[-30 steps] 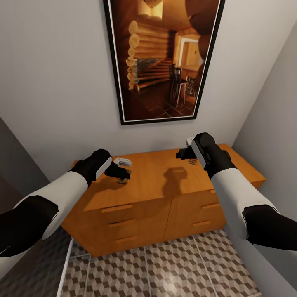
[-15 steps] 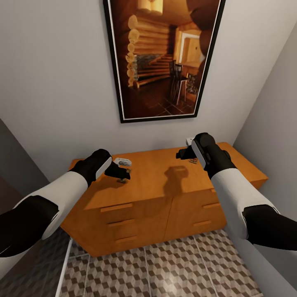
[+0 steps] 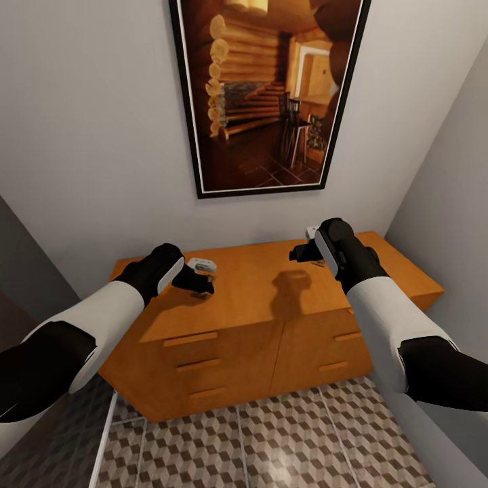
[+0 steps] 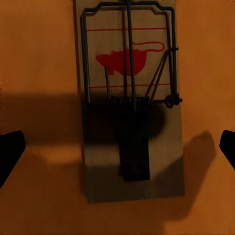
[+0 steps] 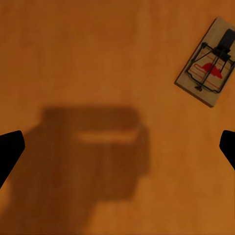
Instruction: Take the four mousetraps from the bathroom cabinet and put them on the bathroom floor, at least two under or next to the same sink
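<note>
Hands spread wide over cabinet (image 3: 257, 318) tabletop: left hand (image 4: 117, 147) has sunk over one mousetrap (image 4: 129, 98); right hand (image 5: 117, 147) hovers, second trap (image 5: 209, 62) aside (nothing gripped). Pickup looks imminent.

Cabinet (image 3: 271, 325) stands vs back wall, under picture (image 3: 268, 95). One mousetrap (image 4: 129, 98) lies on its top at left, another mousetrap (image 5: 209, 62) at right.

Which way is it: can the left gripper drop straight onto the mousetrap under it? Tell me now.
Probably yes. In the left wrist view the mousetrap lies flat on the cabinet top between the open fingertips of the left gripper, with nothing over it.
</note>
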You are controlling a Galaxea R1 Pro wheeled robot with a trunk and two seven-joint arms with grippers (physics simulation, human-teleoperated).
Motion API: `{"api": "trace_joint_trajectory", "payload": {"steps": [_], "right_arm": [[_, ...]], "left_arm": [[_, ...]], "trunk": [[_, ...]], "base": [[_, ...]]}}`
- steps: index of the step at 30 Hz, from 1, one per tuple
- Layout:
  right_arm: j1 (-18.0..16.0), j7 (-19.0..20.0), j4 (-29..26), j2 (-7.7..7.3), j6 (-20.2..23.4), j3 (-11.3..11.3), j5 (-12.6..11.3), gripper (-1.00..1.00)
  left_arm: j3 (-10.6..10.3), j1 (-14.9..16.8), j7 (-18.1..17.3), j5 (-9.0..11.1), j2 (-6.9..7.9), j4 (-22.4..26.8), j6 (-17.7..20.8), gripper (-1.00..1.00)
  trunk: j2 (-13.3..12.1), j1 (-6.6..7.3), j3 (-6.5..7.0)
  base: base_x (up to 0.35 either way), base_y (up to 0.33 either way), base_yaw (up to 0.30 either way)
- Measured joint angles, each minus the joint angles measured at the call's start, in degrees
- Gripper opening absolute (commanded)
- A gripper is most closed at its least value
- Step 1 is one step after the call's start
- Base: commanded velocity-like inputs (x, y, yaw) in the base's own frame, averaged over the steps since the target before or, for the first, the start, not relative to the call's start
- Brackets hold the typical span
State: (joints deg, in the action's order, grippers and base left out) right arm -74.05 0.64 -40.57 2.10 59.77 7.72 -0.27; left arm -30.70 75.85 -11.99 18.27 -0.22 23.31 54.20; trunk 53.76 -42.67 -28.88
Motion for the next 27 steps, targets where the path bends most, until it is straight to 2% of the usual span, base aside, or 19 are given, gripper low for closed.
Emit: {"api": "trace_joint_trajectory", "payload": {"steps": [16, 27], "right_arm": [[0.00, 0.00, 0.00, 0.00, 0.00, 0.00, 0.00, 1.00], [0.00, 0.00, 0.00, 0.00, 0.00, 0.00, 0.01, 1.00]], "left_arm": [[0.00, 1.37, 0.02, 0.01, 0.00, 1.00, 0.07, 1.00], [0.01, 1.26, 0.09, -0.15, 0.00, 1.24, 0.12, 1.00]], "trunk": [[6.42, -3.52, -2.88], [6.43, -3.53, -2.89]], "base": [[0.000, 0.000, 0.000], [0.000, 0.000, 0.000]]}}
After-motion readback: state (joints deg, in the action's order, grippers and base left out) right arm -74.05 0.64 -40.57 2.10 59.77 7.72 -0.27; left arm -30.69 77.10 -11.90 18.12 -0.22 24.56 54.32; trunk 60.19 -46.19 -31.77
